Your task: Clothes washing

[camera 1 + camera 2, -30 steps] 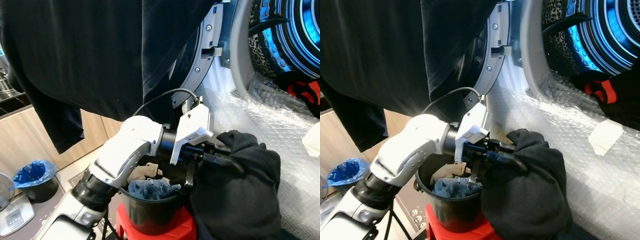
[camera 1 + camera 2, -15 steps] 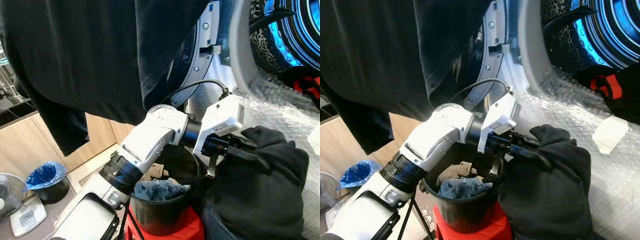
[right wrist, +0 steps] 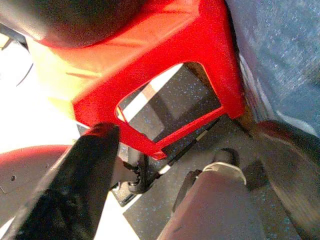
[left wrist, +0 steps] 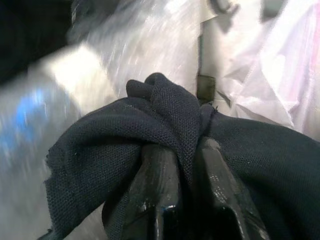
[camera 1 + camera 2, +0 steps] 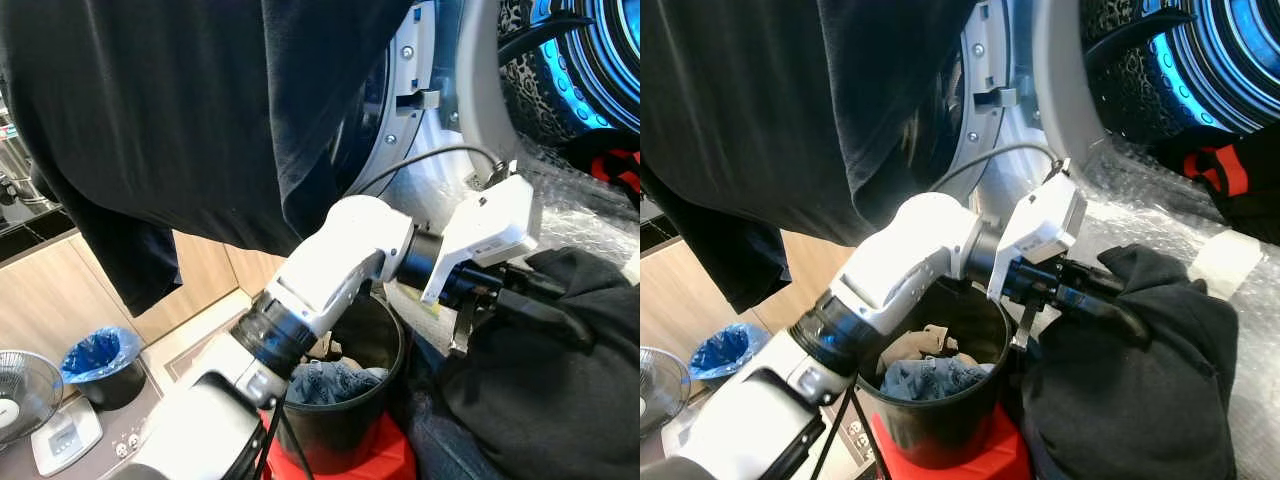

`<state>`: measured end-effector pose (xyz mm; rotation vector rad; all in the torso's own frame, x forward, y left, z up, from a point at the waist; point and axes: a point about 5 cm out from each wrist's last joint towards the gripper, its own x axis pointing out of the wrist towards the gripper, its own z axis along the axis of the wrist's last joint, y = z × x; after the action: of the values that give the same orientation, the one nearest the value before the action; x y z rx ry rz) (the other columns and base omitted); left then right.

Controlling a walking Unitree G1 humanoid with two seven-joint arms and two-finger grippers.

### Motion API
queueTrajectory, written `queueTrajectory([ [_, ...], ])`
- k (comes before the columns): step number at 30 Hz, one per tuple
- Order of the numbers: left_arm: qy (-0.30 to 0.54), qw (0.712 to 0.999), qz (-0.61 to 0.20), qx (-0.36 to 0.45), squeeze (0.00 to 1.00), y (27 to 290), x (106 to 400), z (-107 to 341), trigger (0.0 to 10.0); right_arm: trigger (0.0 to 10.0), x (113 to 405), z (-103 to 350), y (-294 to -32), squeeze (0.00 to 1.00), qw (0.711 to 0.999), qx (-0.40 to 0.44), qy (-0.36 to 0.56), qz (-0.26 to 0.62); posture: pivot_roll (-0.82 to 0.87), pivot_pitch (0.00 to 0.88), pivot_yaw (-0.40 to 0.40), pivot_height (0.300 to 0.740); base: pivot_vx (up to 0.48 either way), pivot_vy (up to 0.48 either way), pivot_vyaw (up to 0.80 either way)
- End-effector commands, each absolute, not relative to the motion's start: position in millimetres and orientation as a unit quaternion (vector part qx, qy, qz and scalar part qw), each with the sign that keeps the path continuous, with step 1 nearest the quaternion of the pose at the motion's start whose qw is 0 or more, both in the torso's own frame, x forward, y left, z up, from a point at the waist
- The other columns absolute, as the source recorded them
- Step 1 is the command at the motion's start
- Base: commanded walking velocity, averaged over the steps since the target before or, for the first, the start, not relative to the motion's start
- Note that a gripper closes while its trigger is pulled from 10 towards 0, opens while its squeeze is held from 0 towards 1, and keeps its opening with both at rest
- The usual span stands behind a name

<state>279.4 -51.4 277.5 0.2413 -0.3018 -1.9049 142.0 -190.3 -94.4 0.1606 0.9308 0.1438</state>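
Wood cupboards and a grey floor sit off to my left, and the washing machine [image 5: 1060, 110] stands in front of me with its door wide open. Its drum [image 5: 1200, 60] glows blue inside. Bubble wrap [image 5: 1160, 190] covers the front of the machine below the opening. A red and black cloth [image 5: 1225, 175] lies at the lower edge of the drum opening.

My left gripper [image 5: 1110, 305] reaches out toward the machine, past the rim of the black bucket [image 5: 940, 420]. Its two fingers [image 4: 155, 200] are pressed together on a fold of the dark garment [image 5: 1140, 380], so the cloth is pinched tight between them. That garment hangs in a big bunch under my fingers, just beside the bucket and in front of the bubble wrap.

The bucket sits on top of a red stool [image 5: 990, 455]. Inside it lie a blue cloth [image 5: 935, 378] and a tan cloth [image 5: 915, 345], both near the middle of the bucket.

A big black cloth [image 5: 200, 110] hangs across the top of my view and hides part of the machine door.

A small bin with a blue bag [image 5: 95, 355] stands on the floor by the cupboards, with a fan [image 5: 20, 378] close by.

My right gripper [image 3: 185, 165] is down low, next to the red stool's leg. Its fingers are spread apart and hold nothing.
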Motion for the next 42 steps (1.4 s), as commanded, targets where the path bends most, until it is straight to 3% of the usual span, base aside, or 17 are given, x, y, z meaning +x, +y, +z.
queueTrajectory([
  [1, -0.121, 0.584, -0.796, 0.107, 0.00, -48, 279, 271, 10.0, 10.0, 146, -91, -187, 0.00, 0.891, 0.068, 0.435, 0.112, -0.11, 0.000, 0.136, 0.740, 0.000, 0.000, 0.00],
  [5, -0.098, 0.613, -0.778, 0.093, 0.00, -46, 278, 255, 10.0, 10.0, 146, -89, -188, 0.00, 0.882, 0.054, 0.434, 0.177, -0.11, 0.000, 0.130, 0.740, 0.000, 0.000, 0.00],
  [11, -0.083, 0.655, -0.748, 0.071, 0.00, -31, 275, 239, 10.0, 10.0, 135, -82, -189, 0.00, 0.814, 0.022, 0.446, 0.372, -0.10, 0.000, 0.101, 0.740, 0.000, 0.000, 0.00],
  [15, -0.081, 0.664, -0.740, 0.070, 0.00, -28, 274, 237, 10.0, 10.0, 135, -79, -192, 0.00, 0.796, 0.021, 0.445, 0.409, -0.10, 0.000, 0.098, 0.740, 0.000, 0.000, 0.00],
  [16, -0.075, 0.675, -0.730, 0.070, 0.00, -24, 273, 231, 10.0, 10.0, 135, -73, -198, 0.00, 0.773, 0.016, 0.440, 0.456, -0.09, 0.000, 0.090, 0.740, 0.000, 0.000, 0.00],
  [20, -0.058, 0.705, -0.701, 0.092, 0.00, -17, 270, 210, 10.0, 10.0, 141, -53, -219, 0.00, 0.748, 0.015, 0.418, 0.515, -0.10, 0.000, 0.080, 0.740, 0.000, 0.000, 0.00],
  [31, -0.034, 0.757, -0.642, 0.113, 0.00, -7, 270, 180, 10.0, 10.0, 150, -17, -242, 0.00, 0.765, 0.026, 0.366, 0.529, -0.12, 0.000, 0.060, 0.740, 0.000, 0.000, 0.00],
  [35, -0.025, 0.790, -0.601, 0.120, 0.00, -2, 269, 164, 10.0, 10.0, 149, 9, -258, 0.00, 0.793, 0.058, 0.340, 0.503, -0.13, 0.000, 0.046, 0.740, 0.000, 0.000, 0.00],
  [38, -0.022, 0.795, -0.594, 0.119, 0.00, -1, 269, 159, 10.0, 10.0, 148, 13, -264, 0.00, 0.802, 0.064, 0.335, 0.491, -0.13, 0.000, 0.044, 0.740, 0.000, 0.000, 0.00],
  [42, -0.014, 0.807, -0.575, 0.134, 0.00, -2, 266, 140, 10.0, 10.0, 147, 32, -284, 0.00, 0.838, 0.099, 0.319, 0.431, -0.15, 0.000, 0.035, 0.740, 0.000, 0.000, 0.00],
])
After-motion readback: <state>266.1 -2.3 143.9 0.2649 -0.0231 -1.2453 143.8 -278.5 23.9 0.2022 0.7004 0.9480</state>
